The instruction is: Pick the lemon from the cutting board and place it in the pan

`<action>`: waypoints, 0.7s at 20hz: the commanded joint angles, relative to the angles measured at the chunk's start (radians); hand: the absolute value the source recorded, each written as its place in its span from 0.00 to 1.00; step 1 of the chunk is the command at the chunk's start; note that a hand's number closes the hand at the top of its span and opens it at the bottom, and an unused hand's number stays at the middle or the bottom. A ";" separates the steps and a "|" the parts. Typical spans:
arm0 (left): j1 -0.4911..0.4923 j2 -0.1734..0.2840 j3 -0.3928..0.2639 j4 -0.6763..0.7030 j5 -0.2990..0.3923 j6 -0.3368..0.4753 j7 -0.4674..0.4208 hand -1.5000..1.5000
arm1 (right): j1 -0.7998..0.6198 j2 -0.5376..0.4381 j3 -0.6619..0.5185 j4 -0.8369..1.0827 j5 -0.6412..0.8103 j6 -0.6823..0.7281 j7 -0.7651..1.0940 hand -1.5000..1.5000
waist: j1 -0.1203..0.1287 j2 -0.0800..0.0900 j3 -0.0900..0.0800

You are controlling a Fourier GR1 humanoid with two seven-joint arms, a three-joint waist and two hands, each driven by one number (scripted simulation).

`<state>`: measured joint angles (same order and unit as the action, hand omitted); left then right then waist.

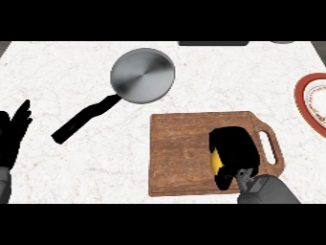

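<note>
Reading left to right across the counter (52,86), you will find the left hand (6,139) at the left edge, fingers straight and pointing up, holding nothing. It is resting there, well apart from everything the task concerns, which I judge keeps it out of the carry path.

Next comes the pan (143,75), grey and round, lying flat on the white marbled top with nothing in it. Its black handle (84,119) runs down and to the left, away from the board, so the bowl faces the approach side unobstructed.

Right of that you have the cutting board (183,153), brown wood, with its slotted grip on the right side. The right hand (234,150) comes in from the lower edge and sits over the board's right half, fingers curled down around the lemon (215,161).

You see the lemon only as a narrow yellow strip at the hand's left side; the rest is hidden. It looks to be on or just above the board; you cannot tell which. Judgement: grasp stage, transfer not yet done.

At the far right, a red-rimmed patterned plate (320,107) is cut by the edge, no part of this task.
</note>
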<state>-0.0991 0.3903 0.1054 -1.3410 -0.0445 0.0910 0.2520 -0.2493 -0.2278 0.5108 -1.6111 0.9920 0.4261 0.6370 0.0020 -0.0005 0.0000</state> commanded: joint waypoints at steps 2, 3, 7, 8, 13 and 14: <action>-0.030 -0.053 -0.003 0.045 -0.041 0.008 -0.020 0.50 | 0.019 0.037 -0.017 -0.009 0.058 -0.017 -0.033 1.00 | -0.003 0.000 0.000; -0.004 -0.030 0.016 0.011 -0.032 -0.004 -0.010 0.50 | 0.093 0.047 0.019 -0.082 0.064 -0.027 -0.002 1.00 | -0.004 -0.001 0.000; -0.040 -0.018 0.029 0.091 -0.027 -0.016 -0.061 0.50 | 0.051 0.082 -0.130 -0.015 0.045 -0.073 0.105 1.00 | -0.007 0.001 0.000; -0.030 0.006 0.044 0.045 -0.015 -0.022 -0.015 0.50 | 0.082 0.136 -0.100 -0.013 0.078 -0.095 0.182 1.00 | -0.003 -0.001 0.000; -0.010 -0.014 0.034 0.044 -0.023 -0.030 -0.035 0.50 | 0.045 0.143 -0.135 -0.133 0.125 -0.147 0.222 1.00 | 0.000 -0.001 0.000; -0.074 -0.004 0.032 0.034 -0.022 -0.026 0.031 0.50 | 0.018 0.120 -0.097 -0.188 0.181 -0.173 0.219 1.00 | -0.006 -0.004 0.000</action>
<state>-0.1426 0.3738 0.1330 -1.2901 -0.0734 0.0783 0.2411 -0.1851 -0.1107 0.3970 -1.7227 1.0941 0.3215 0.8309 -0.0040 -0.0016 0.0001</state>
